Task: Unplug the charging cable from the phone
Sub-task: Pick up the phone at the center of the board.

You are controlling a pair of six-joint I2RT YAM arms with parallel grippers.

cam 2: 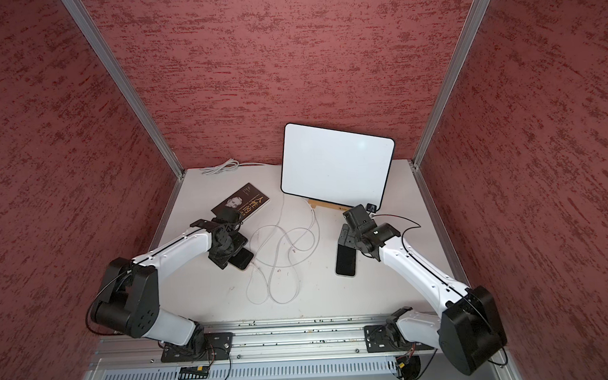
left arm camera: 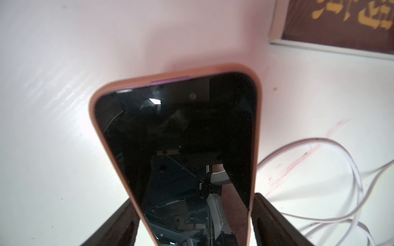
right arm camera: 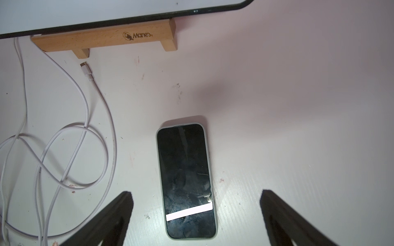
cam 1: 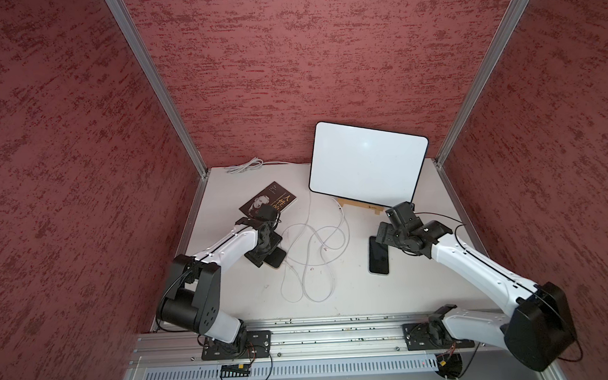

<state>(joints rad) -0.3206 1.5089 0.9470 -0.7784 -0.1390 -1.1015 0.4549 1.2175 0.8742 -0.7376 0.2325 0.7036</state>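
Left wrist view: peach-cased phone snug in grasp of left gripper, white cable just beside

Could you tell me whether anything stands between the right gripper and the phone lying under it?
Nothing visible does. The right gripper hangs open above the pale-cased phone; the white cable loops lie to one side, clear of it.
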